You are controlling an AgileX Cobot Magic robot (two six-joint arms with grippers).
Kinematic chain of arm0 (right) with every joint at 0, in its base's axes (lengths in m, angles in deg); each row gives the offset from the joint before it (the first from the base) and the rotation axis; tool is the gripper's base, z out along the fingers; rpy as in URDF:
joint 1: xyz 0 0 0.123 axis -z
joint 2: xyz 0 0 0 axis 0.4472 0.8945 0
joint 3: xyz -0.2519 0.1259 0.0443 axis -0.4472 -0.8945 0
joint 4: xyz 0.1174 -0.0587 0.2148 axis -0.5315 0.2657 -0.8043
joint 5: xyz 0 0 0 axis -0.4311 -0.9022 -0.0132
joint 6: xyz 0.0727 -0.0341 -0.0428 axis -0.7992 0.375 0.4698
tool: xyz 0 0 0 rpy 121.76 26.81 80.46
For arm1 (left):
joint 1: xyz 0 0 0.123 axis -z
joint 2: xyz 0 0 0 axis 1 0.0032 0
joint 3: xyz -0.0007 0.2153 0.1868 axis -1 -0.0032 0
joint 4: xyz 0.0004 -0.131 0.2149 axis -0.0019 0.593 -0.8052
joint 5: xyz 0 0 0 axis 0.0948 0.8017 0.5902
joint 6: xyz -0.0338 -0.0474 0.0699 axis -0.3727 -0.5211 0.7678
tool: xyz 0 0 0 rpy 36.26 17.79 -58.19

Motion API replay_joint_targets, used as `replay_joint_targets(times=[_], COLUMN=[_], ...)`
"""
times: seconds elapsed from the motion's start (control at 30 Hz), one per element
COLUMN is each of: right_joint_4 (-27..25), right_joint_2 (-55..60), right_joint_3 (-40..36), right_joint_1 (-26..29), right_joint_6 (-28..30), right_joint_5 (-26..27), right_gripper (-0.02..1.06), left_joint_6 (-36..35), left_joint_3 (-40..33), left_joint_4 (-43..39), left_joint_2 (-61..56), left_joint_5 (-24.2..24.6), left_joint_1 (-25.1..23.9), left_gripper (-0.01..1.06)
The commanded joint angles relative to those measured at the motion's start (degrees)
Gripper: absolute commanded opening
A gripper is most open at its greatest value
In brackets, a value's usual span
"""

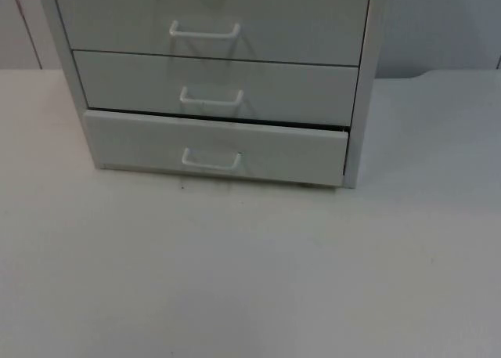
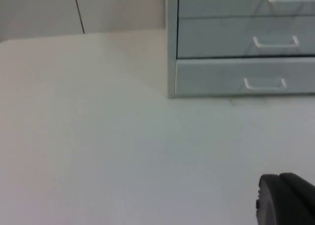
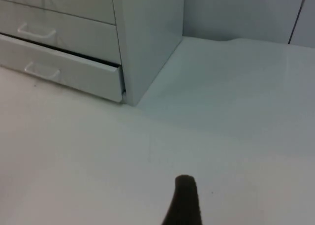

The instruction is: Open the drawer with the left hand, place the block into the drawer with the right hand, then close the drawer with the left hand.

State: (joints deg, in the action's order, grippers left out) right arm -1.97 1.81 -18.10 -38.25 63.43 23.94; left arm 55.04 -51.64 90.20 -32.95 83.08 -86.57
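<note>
Drawer (image 1: 215, 146), the lowest of three visible light-grey metal fronts on one grey cabinet (image 3: 147, 38), stands slightly pulled out, a dark gap along its top edge. Each front bears one white loop handle (image 1: 211, 160). Cabinet rests on the white counter (image 1: 250, 280). Both arms wait short of it; the left jaws are shut; whether the right set is wide or narrow cannot be told.

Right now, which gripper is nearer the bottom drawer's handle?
Probably left, though it's close. The left gripper stands back off the cabinet at its left front, facing the bottom drawer's handle. The right gripper stands back off its right corner, seeing the handle aslant.
</note>
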Motion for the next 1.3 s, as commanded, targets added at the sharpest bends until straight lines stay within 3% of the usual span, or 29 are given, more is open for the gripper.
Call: replay_joint_targets(times=[0.0,0.4,0.9,1.07,1.27], right_joint_4=[0.18,0.08,0.36,3.24,3.24], right_joint_2=[-1.01,-2.96,-2.96,-2.96,-2.96], right_joint_3=[-0.24,-1.49,-2.09,-2.09,-2.09], right_joint_1=[-0.14,-0.14,-0.14,-0.14,-0.14], right_joint_6=[-0.03,-0.50,-1.48,-5.83,-5.42], right_joint_5=[-1.42,-3.65,-4.22,-4.22,-4.22], right_gripper=[0.63,0.63,0.63,0.63,0.63], left_joint_6=[-1.13,-2.17,-2.45,-2.45,-2.45], left_joint_3=[-0.17,-1.93,-1.91,-1.91,-1.91], left_joint_4=[-1.36,-0.69,-0.69,-0.69,-0.69], left_joint_2=[-0.22,-0.22,-0.22,-0.22,-0.22], left_joint_5=[3.39,0.48,0.48,0.48,0.48], left_joint_1=[0.32,-1.35,-1.35,-1.35,-1.35], left_gripper=[0.00,0.00,0.00,0.00,0.00])
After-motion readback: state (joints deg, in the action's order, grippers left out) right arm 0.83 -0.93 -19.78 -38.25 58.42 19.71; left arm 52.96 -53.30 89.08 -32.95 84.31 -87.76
